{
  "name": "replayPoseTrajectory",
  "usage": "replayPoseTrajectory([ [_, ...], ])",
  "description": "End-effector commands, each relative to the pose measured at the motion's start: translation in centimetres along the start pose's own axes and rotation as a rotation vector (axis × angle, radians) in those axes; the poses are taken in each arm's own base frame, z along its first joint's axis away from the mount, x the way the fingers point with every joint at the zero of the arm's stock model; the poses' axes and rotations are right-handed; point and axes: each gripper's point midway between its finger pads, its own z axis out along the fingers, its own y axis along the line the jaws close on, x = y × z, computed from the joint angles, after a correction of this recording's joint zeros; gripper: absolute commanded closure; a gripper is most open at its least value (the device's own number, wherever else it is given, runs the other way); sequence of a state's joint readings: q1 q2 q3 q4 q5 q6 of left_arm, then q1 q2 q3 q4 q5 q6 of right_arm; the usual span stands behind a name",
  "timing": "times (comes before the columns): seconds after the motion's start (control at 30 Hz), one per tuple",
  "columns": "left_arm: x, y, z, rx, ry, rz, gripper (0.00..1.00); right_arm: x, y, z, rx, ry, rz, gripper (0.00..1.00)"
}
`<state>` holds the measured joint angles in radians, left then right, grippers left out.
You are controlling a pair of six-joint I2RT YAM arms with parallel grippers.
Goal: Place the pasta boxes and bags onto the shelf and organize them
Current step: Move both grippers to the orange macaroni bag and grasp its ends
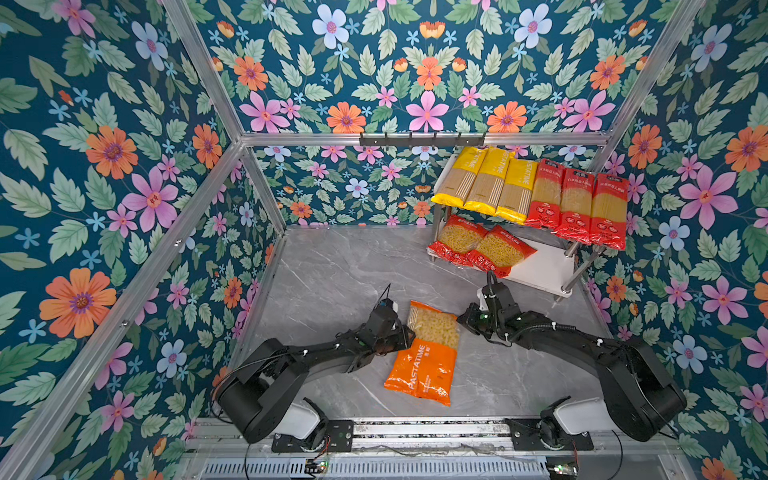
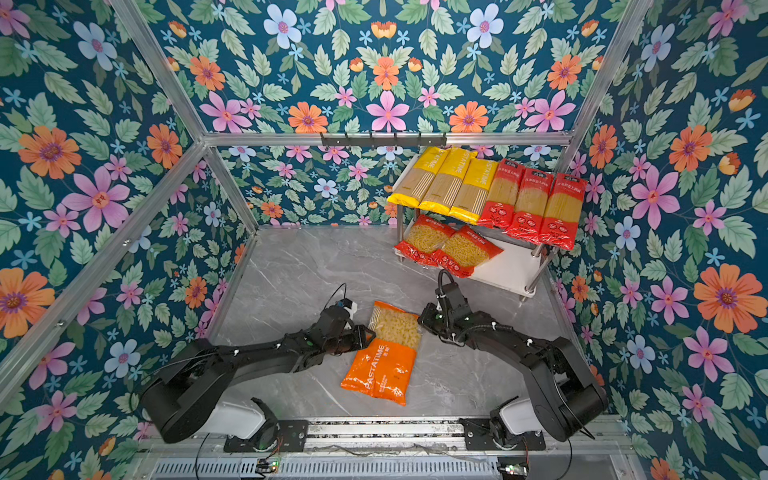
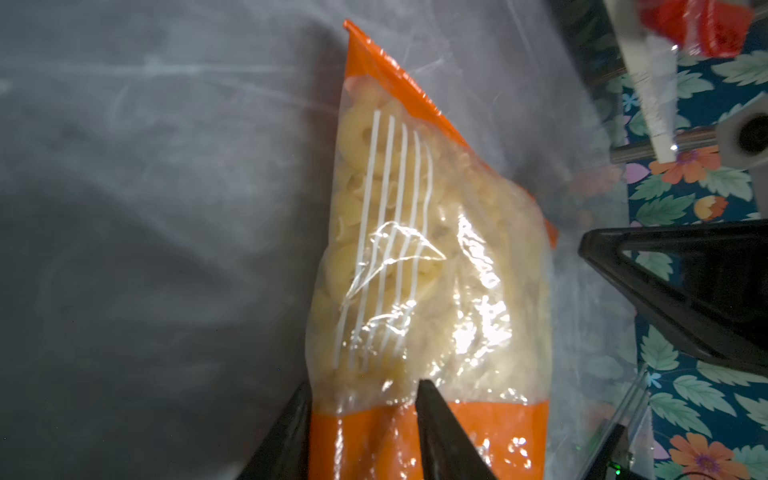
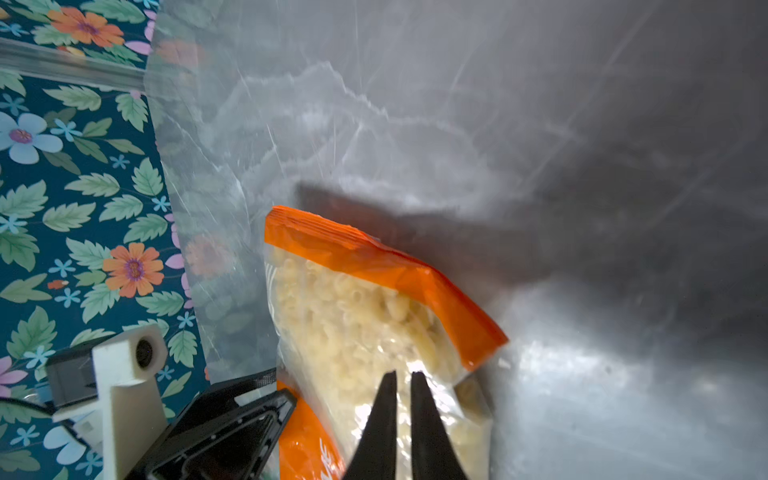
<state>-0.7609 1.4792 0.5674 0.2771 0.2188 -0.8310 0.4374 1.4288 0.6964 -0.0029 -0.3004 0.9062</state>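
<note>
The bag [image 1: 428, 353] is glossy plastic — tabletop [image 1: 332, 270] polished stone.

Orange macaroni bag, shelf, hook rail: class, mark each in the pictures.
orange macaroni bag [image 1: 424, 370], in a top view, on its orange printed half.
shelf [image 1: 544, 270], in a top view, on the bare lower white board.
hook rail [image 1: 422, 140], in a top view, on the middle of the black bar.
</note>
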Motion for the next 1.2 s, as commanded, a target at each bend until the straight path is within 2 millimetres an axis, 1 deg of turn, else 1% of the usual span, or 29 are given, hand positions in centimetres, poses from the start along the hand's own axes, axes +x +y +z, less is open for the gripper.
replayPoseTrajectory([
  [0.0, -1.8, -2.8, 0.2, 0.087, -0.040, 0.040, 0.49, -0.5, -0.2, -0.7, 0.009, 0.026, -0.067, 0.81],
  [0.03, -1.6, -2.3, -0.1, 0.066, -0.040, 0.047, 0.45, -0.3, -0.5, -1.1, 0.020, 0.028, -0.078, 0.75],
  [0.1, -1.1, -0.5, -0.9, -0.010, -0.033, 0.068, 0.40, 0.4, -1.1, -1.9, 0.033, 0.036, -0.081, 0.60],
  [0.17, -0.1, 1.4, -1.9, -0.072, -0.013, 0.085, 0.36, 1.9, -2.3, -2.5, 0.047, 0.056, -0.043, 0.47],
  [0.23, 1.0, 2.5, -2.5, -0.088, 0.006, 0.093, 0.32, 3.5, -3.5, -2.9, 0.062, 0.073, -0.008, 0.37],
  [0.3, 2.0, 3.4, -2.7, -0.098, 0.025, 0.092, 0.29, 5.0, -4.8, -3.4, 0.104, 0.071, 0.014, 0.32],
  [0.37, 2.9, 4.0, -2.6, -0.101, 0.049, 0.087, 0.28, 6.6, -5.1, -3.7, 0.105, 0.076, 0.026, 0.30],
  [0.43, 3.3, 3.2, -2.2, -0.043, 0.063, 0.071, 0.28, 7.8, -4.6, -3.7, 0.089, 0.080, 0.037, 0.29],
  [0.53, 3.2, 0.8, -1.5, 0.083, 0.066, 0.026, 0.30, 9.1, -3.6, -3.3, 0.066, 0.076, 0.045, 0.29],
  [0.6, 2.9, -0.7, -1.2, 0.146, 0.057, 0.017, 0.33, 9.5, -2.9, -2.9, 0.058, 0.066, 0.039, 0.29],
  [0.7, 3.1, -1.9, -0.4, 0.173, 0.054, 0.043, 0.41, 9.7, -2.5, -1.7, 0.044, 0.078, 0.055, 0.32],
  [0.77, 3.3, -2.8, 0.1, 0.192, 0.062, 0.060, 0.45, 9.6, -1.8, -1.1, 0.014, 0.081, 0.059, 0.36],
  [0.87, 3.2, -4.1, 0.3, 0.228, 0.056, 0.069, 0.52, 9.3, -0.8, -0.7, -0.004, 0.087, 0.040, 0.42],
  [0.97, 2.9, -4.7, 0.2, 0.246, 0.040, 0.080, 0.59, 9.0, -0.5, -0.6, -0.005, 0.080, 0.019, 0.51],
  [1.07, 2.4, -5.3, 0.1, 0.262, 0.026, 0.089, 0.64, 9.0, -0.6, -0.6, -0.001, 0.077, 0.016, 0.60],
  [1.17, 2.1, -5.8, 0.3, 0.276, 0.018, 0.094, 0.69, 9.0, -0.3, -0.7, -0.018, 0.080, 0.003, 0.66],
])
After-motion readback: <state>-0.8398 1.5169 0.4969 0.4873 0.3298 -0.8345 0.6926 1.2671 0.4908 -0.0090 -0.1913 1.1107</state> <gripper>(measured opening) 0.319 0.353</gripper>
